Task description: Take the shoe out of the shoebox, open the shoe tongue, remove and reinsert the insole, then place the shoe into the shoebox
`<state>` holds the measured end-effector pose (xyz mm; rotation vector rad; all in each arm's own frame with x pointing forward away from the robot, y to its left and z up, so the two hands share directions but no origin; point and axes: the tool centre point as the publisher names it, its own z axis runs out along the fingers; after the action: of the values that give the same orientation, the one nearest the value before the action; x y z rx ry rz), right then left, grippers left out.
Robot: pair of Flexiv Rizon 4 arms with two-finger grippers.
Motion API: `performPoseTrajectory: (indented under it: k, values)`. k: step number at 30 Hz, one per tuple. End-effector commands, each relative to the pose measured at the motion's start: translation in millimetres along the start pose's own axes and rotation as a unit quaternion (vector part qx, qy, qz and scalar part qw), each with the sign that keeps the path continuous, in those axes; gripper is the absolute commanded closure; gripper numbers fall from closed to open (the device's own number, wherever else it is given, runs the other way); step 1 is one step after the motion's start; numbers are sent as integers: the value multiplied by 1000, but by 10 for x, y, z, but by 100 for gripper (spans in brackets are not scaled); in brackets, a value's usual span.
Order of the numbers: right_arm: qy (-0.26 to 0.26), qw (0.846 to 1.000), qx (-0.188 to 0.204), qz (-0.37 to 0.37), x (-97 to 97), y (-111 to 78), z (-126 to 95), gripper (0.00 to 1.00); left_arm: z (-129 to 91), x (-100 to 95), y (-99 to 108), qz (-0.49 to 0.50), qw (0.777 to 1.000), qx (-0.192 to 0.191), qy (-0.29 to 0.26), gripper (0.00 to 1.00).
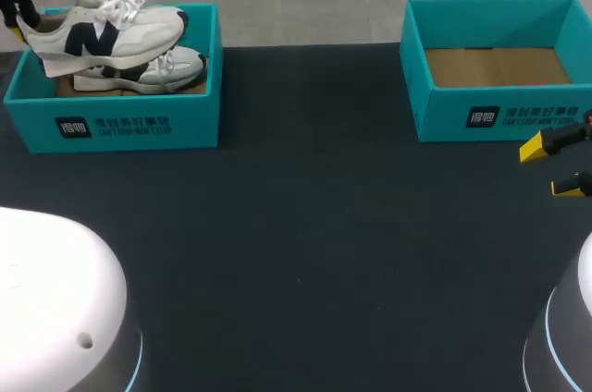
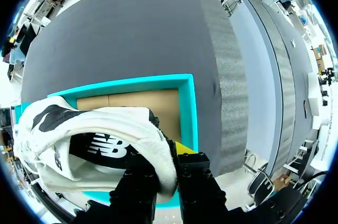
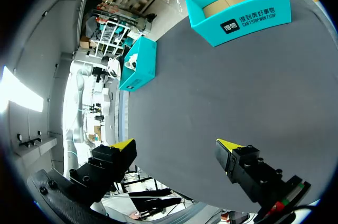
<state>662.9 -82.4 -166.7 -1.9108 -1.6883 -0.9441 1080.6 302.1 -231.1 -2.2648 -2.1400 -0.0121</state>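
Note:
A white sneaker with a dark side logo hangs tilted above the left teal shoebox. My left gripper is shut on its heel at the box's far left end. In the left wrist view the fingers pinch the sneaker's heel collar over the shoebox's cardboard floor. A second white sneaker lies inside that box. My right gripper stands open and holds nothing, in front of the right shoebox; its yellow tips are wide apart.
The right teal shoebox holds only its cardboard floor. The dark table mat spreads between and in front of the two boxes. The white arm bases fill the near corners.

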Motion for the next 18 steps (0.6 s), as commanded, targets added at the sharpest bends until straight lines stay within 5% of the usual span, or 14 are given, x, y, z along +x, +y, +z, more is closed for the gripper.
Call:
performPoseTrajectory:
  k: [1,18]
  values:
    - [-1,1000,-23,1,0,-98,-26,0,-134,-36,-167,-4,1000,-6,3,100]
    - [-1,1000,-23,1,0,-98,-26,0,-317,-436,-570,-4,1000,11,8,100]
